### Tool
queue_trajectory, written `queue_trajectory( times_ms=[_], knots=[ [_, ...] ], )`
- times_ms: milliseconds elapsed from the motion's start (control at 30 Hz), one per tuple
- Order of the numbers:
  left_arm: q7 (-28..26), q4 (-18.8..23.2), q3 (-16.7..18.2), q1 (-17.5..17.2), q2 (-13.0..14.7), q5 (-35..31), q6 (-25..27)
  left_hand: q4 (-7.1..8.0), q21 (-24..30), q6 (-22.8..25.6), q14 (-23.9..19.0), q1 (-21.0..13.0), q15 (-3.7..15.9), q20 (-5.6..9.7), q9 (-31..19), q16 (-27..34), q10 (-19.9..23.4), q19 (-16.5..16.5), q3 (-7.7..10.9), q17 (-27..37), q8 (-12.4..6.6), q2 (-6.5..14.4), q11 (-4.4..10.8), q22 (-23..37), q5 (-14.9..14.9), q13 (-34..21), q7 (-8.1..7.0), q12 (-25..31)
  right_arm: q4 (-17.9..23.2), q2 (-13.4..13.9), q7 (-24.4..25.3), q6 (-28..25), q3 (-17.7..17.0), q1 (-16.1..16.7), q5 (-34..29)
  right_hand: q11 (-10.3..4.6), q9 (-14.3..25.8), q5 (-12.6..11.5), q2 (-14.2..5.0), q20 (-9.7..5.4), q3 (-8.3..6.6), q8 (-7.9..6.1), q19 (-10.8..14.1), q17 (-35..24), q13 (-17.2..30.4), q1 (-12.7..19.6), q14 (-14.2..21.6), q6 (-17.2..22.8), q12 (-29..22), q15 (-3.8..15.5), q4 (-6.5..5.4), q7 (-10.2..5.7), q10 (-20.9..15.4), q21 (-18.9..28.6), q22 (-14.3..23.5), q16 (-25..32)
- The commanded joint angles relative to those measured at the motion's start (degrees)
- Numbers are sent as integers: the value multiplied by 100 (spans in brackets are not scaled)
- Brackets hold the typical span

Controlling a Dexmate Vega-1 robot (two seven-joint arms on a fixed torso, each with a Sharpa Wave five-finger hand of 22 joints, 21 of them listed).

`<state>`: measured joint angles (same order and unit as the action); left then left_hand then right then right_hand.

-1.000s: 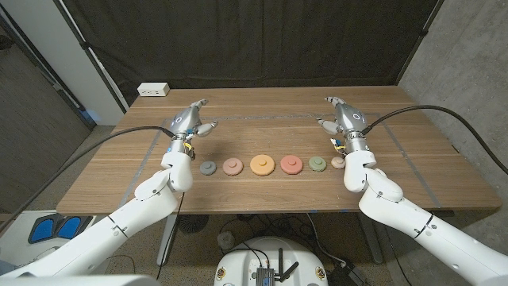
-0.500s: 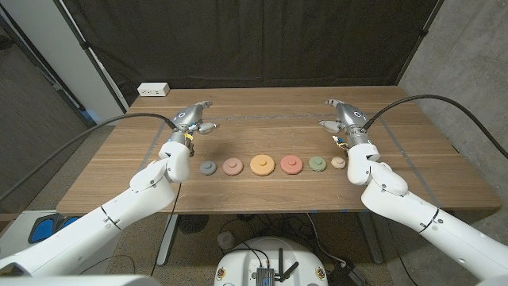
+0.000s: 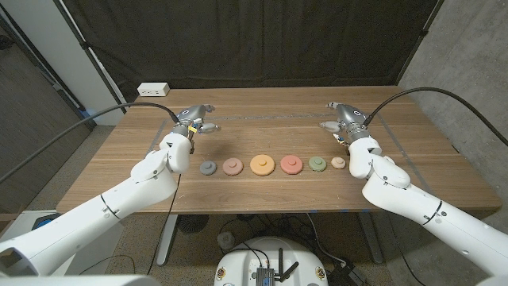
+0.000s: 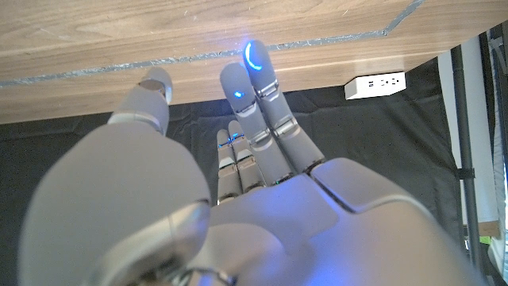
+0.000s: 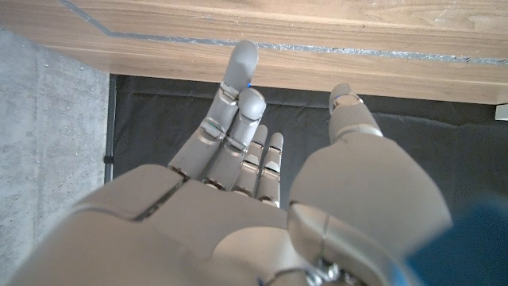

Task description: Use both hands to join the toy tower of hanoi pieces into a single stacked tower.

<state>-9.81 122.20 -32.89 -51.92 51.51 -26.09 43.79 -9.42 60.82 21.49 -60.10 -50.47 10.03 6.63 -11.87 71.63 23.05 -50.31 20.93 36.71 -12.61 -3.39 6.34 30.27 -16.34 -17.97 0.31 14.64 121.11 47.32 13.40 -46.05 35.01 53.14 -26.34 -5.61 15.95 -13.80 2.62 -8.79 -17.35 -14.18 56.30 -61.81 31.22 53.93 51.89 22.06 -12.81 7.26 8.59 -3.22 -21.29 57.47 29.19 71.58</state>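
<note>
- Coloured discs lie in a row across the middle of the wooden table [image 3: 262, 135], running from 9 o'clock to 3 o'clock and all apart from one another: a grey disc [image 3: 208, 168], a pink disc [image 3: 232, 166], a large orange disc [image 3: 263, 164], a red disc [image 3: 290, 164], a green disc [image 3: 317, 164] and a small peach disc [image 3: 338, 162].
- None is stacked on another; each sits flat on the wood.
- My left hand [image 3: 193, 121] is over the table at about 11 o'clock from the grey disc, well apart from it. Its fingers [image 4: 255, 79] are extended and spread, and hold nothing.
- My right hand [image 3: 343, 117] is at about 12 o'clock from the peach disc, near it but not touching. Its fingers [image 5: 238, 71] are likewise stretched out and apart around nothing.
- Thin lines of tape [image 3: 262, 117] mark a rectangle on the tabletop around the row.
- At the table's far left corner, about 10 o'clock, lies a white power strip [image 3: 153, 89].
- Behind the table hangs a black curtain [image 3: 254, 40].
</note>
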Motion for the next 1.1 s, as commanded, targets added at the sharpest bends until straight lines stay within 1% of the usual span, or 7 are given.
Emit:
queue_trajectory(
  times_ms=[33,167,267,367,500,867,1100],
  knots=[
    [379,71,-284,294,98,-59,349,6,42,20,-34,-81,249,544,-22,26,19,-28,-39,-19,0,11,9,8,-19,-20,-3,0,45,192,-370,-180,136,-240,245,48,9,-56,-43,-340,39,30,19,-116,27,-26,156,-41,43,531,10,51,30,103,36,143],
    [425,25,-347,344,89,-33,374,2,60,45,-46,-105,250,546,-22,44,44,-22,-47,-32,-2,20,19,-2,-24,-25,-8,4,17,235,-521,-266,242,-378,280,63,5,-65,-48,-339,41,43,34,-122,35,-15,156,-62,43,532,16,56,27,137,47,149],
    [345,-20,-325,315,53,35,323,0,69,57,-54,-115,250,546,-23,56,42,-20,-52,-33,-4,24,5,-6,-26,-28,-6,-1,2,251,-588,-300,292,-452,319,20,1,-77,-61,-338,42,55,27,-195,47,-5,214,-82,17,531,19,57,-44,160,39,215],
    [337,-25,-342,322,61,55,325,-1,80,63,-63,-129,251,545,-23,70,50,-16,-56,-36,-1,32,16,-12,-28,-31,-12,-2,15,90,-733,-875,474,-657,257,-14,-4,-87,-81,-337,41,60,11,-170,52,-10,181,-85,-2,530,11,48,-104,164,22,182],
    [389,3,-385,357,96,54,377,-3,101,84,-56,-153,251,544,-24,73,57,-11,-65,-65,-1,43,18,-23,-34,-34,-9,-8,38,140,-764,-960,570,-742,312,-11,-18,-116,-112,-335,51,76,-7,-227,63,-28,207,-103,17,531,1,33,-106,214,8,215],
    [247,36,-343,273,127,136,288,2,151,179,-93,-187,251,543,-26,129,169,-13,-87,-73,-21,71,42,-46,-43,-46,1,20,105,258,-722,-1060,704,-803,491,85,-33,-153,-137,-334,64,90,-62,-216,46,-44,110,-109,104,530,1,24,31,263,-43,143],
    [125,53,-279,177,161,189,185,2,185,195,-104,-209,251,541,-28,162,181,-2,-109,-85,-13,75,46,-65,-50,-56,-17,11,249,423,-760,-1086,687,-736,678,79,-39,-170,-151,-336,77,155,-86,-198,59,-49,91,-265,105,530,1,105,52,288,-71,125]
  ],
)
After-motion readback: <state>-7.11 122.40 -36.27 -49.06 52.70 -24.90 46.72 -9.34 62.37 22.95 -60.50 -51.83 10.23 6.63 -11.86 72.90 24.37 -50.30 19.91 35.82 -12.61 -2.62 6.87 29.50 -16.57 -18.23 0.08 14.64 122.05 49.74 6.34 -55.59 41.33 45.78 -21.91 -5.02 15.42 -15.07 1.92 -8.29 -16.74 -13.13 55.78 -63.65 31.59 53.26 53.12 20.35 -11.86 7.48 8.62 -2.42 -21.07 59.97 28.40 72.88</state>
